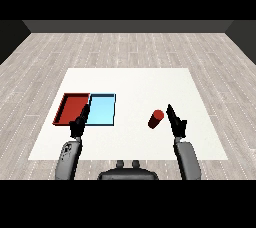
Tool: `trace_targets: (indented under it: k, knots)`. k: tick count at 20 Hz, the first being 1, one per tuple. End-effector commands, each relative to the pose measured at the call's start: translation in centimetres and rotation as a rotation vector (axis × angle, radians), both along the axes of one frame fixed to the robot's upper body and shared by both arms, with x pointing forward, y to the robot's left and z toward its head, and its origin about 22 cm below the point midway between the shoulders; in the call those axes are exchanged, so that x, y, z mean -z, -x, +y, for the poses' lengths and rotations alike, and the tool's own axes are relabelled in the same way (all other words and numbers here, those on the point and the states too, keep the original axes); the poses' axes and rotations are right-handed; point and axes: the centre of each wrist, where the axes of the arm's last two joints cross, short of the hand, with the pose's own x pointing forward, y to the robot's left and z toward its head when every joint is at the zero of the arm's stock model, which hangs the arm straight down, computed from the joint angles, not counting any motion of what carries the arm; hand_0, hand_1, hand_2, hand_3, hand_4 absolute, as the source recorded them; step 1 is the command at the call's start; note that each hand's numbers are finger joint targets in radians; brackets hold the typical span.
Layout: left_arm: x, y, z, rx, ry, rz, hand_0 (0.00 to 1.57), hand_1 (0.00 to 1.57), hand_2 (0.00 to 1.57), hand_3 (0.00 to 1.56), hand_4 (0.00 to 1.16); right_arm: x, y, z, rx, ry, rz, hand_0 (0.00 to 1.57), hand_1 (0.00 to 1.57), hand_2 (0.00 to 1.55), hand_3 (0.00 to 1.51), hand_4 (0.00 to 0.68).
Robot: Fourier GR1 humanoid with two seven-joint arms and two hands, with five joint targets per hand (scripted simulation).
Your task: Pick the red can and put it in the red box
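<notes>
The red can (156, 119) stands upright on the white table, right of centre. My right hand (176, 122) is just to its right, a small gap apart, fingers straight and pointing away from me, holding nothing. The red tray (64, 109) lies at the table's left with the light blue tray (112, 109) touching its right side. My left hand (80, 122) hovers over the near edge where the two trays meet, fingers straight and open.
The white table (135, 84) stretches back beyond the trays and the can. Its near edge runs beneath both forearms. Grey wooden floor surrounds it.
</notes>
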Motion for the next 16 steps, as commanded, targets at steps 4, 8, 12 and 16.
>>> trace_targets:
  k: [4,8,12,16]
  knots:
    - [-0.4,0.0,-0.1,0.005,0.029,-0.026,0.0,0.0,0.0,0.0,0.0,-1.3,3.4,-9.3,0.021,-0.016,-0.065,0.0,0.0,0.0,0.0,0.0]
    - [-3.5,-0.3,-1.6,0.021,0.145,-0.418,0.0,0.0,0.0,0.0,0.0,-3.7,3.0,-10.4,-0.044,-0.099,-0.354,0.0,0.0,0.0,0.0,0.0]
    - [-0.6,0.7,-1.3,0.037,0.149,-0.483,0.0,0.0,0.0,0.0,0.0,-2.0,5.6,-14.3,-0.064,-0.142,-0.386,0.0,0.0,0.0,0.0,0.0]
    - [-1.6,-0.1,0.5,0.044,0.15,-0.477,0.0,0.0,0.0,0.0,0.0,-1.5,4.1,-15.2,-0.091,-0.15,-0.385,0.0,0.0,0.0,0.0,0.0]
